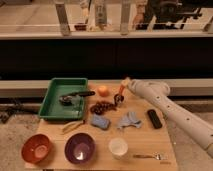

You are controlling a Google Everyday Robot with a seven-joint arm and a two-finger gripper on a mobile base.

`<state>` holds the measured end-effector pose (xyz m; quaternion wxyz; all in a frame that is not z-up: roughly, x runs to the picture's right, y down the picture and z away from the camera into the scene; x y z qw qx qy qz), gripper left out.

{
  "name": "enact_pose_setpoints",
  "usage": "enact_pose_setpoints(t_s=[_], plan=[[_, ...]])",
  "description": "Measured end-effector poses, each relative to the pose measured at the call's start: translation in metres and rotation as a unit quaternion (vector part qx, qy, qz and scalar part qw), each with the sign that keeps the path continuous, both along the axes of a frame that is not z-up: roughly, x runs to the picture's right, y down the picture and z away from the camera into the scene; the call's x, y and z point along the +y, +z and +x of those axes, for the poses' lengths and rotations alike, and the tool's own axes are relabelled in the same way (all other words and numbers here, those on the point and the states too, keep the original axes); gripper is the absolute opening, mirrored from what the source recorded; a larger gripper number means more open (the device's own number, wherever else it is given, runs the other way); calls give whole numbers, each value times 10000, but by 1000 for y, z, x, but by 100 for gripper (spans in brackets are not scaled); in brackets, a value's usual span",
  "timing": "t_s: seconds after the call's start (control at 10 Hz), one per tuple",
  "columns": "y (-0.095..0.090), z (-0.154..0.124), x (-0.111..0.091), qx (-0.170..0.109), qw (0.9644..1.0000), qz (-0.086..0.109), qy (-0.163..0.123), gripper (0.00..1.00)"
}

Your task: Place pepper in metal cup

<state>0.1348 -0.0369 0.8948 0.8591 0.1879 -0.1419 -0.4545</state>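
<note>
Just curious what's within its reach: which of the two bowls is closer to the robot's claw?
The purple bowl; the orange bowl sits further left, away from the gripper, which is beside the orange fruit.

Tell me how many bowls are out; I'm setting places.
2: an orange bowl at front left, a purple bowl beside it. The gripper sits farther back, near the orange fruit.

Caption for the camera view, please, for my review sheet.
Arm from the right, hand shut on the pepper at the metal cup, right of the orange.
</note>
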Motion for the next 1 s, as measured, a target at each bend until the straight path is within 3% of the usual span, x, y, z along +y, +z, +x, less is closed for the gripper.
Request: enact_pose_setpoints(t_s=[0.3, 0.7, 0.8, 1.0], plan=[[21, -2, 11, 130, 9998, 56, -159, 31], [32, -1, 22, 136, 9993, -16, -361, 74], [31, -2, 23, 115, 9990, -29, -429, 79], [27, -5, 25, 85, 9986, -36, -525, 80]])
